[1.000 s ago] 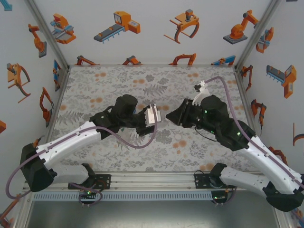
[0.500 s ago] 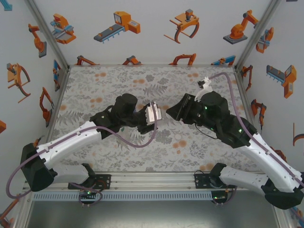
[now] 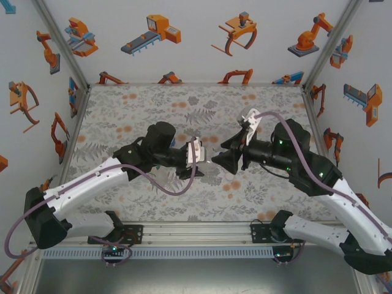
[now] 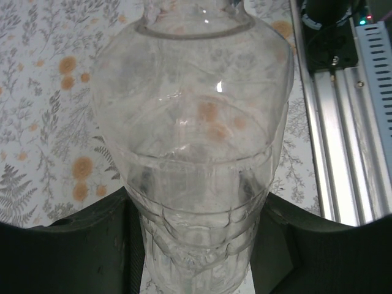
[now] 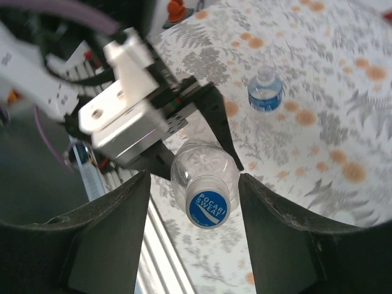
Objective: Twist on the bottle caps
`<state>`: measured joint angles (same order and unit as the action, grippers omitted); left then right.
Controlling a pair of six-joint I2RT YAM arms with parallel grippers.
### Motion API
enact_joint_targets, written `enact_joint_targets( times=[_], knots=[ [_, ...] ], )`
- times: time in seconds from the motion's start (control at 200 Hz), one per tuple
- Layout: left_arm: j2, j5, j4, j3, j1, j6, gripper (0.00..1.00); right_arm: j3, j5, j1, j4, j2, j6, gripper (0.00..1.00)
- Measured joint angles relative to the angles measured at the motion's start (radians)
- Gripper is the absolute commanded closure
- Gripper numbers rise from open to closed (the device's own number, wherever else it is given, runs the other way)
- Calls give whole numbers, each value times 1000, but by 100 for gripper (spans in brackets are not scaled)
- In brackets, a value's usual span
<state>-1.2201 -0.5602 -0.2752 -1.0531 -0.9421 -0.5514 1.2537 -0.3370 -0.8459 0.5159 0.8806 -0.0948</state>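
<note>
A: State of the left gripper?
B: Clamped on the clear bottle, held roughly level above the middle of the table, neck toward the right arm
A: And the right gripper?
B: Partly spread, one finger either side of the blue cap sitting on that neck; contact unclear
A: Others?
B: A blue-label bottle upright on the table, well apart
</note>
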Motion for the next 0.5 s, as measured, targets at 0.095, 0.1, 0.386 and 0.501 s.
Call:
enact_joint_targets(
  times=[0.095,0.1,0.386,0.501],
  knots=[
    [10,-42,-20,0,0,-8,100,-2,-105,0,4,-17,167,43],
    [11,-43,-21,0,0,-8,100,-2,-105,0,4,-17,167,43],
    [40,-119,-55,0,0,-14,100,-5,-266,0,29,11,400,47],
    [46,-127,-55,0,0,-14,100,-29,-289,0,27,14,420,51]
  ],
)
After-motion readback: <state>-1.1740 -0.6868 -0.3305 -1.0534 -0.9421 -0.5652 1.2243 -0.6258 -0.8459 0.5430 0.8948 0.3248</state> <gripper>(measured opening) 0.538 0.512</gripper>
